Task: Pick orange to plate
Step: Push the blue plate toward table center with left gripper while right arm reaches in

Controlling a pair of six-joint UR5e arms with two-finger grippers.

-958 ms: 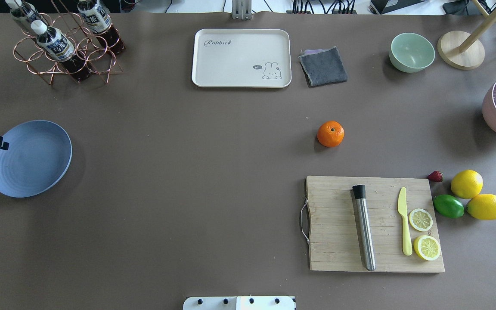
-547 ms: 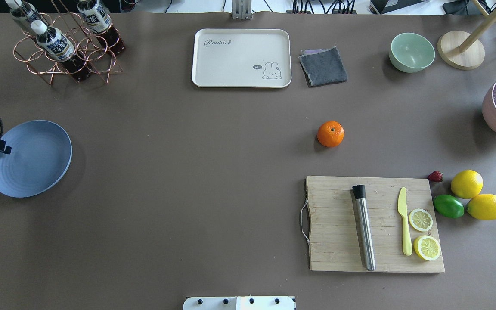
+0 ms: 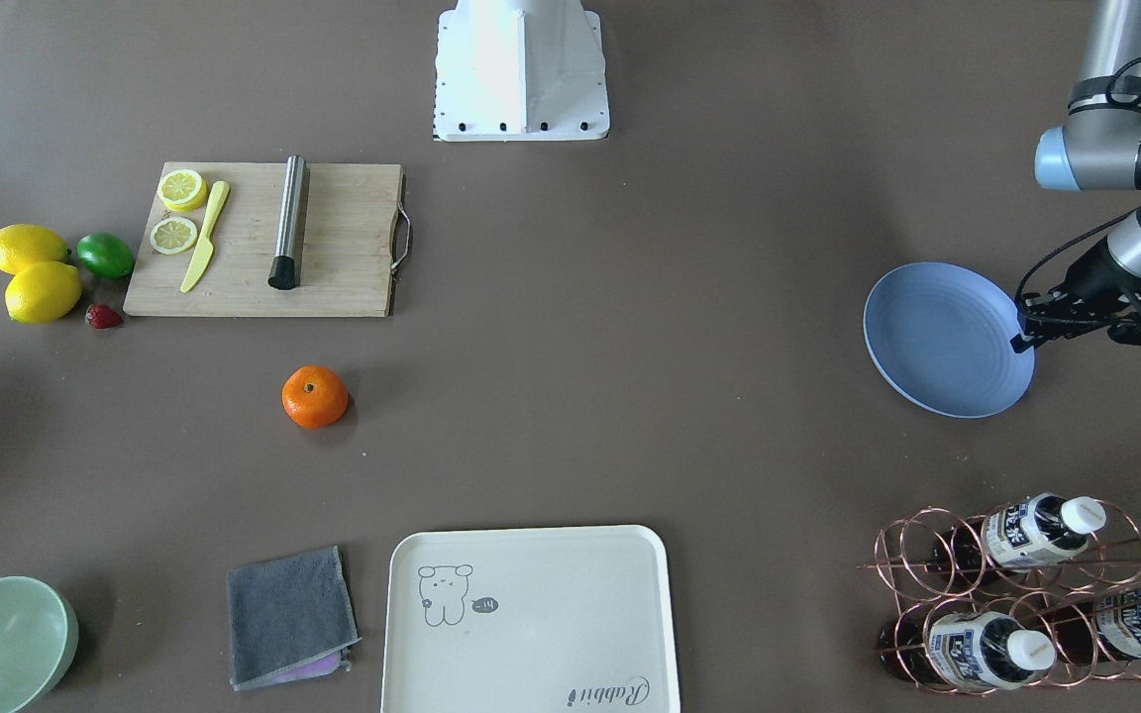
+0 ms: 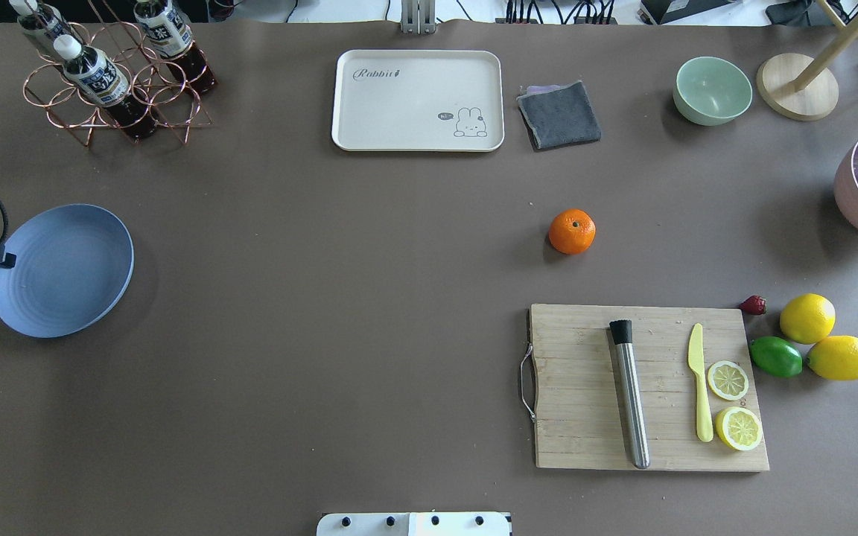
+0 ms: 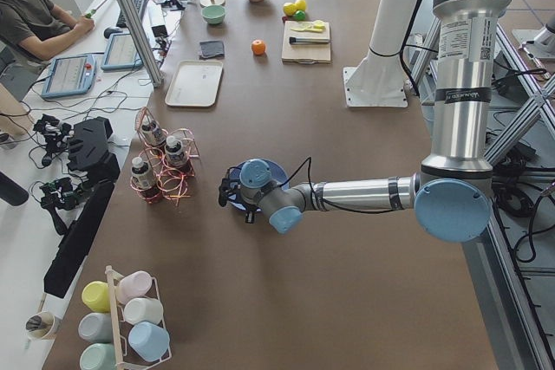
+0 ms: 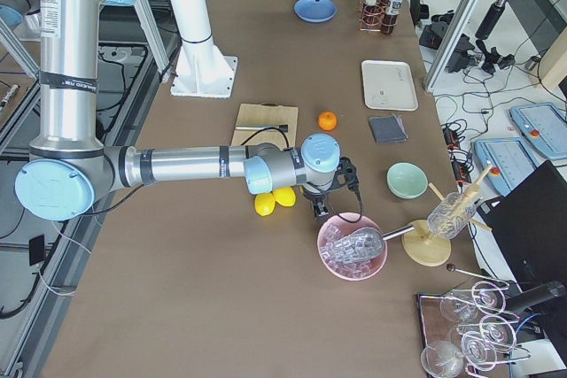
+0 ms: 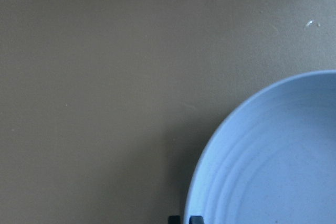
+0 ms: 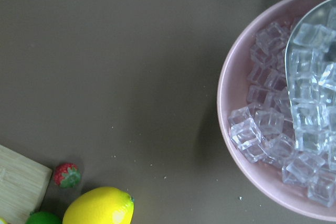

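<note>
The orange [image 4: 572, 231] sits alone on the brown table, just beyond the cutting board; it also shows in the front view as the orange [image 3: 314, 396]. Far to the left lies the light-blue plate [image 4: 64, 272], which is empty. My left gripper [image 4: 4, 260] is at the plate's outer rim and shut on it; in the left wrist view its fingertips [image 7: 195, 219] straddle the rim of the plate [image 7: 273, 161]. My right gripper [image 6: 319, 212] hangs beside the pink ice bowl [image 6: 352, 250], far from the orange, and I cannot tell whether it is open or shut.
A cutting board [image 4: 585, 387] carries a steel muddler, a yellow knife and lemon slices. Two lemons [image 4: 807, 318], a lime and a strawberry lie to its right. A cream tray [image 4: 418, 100], a grey cloth, a green bowl [image 4: 712, 91] and a bottle rack [image 4: 112, 74] line the far edge.
The plate has shifted a little to the right and up in the overhead view, together with my left gripper on its rim. The orange has not moved.
</note>
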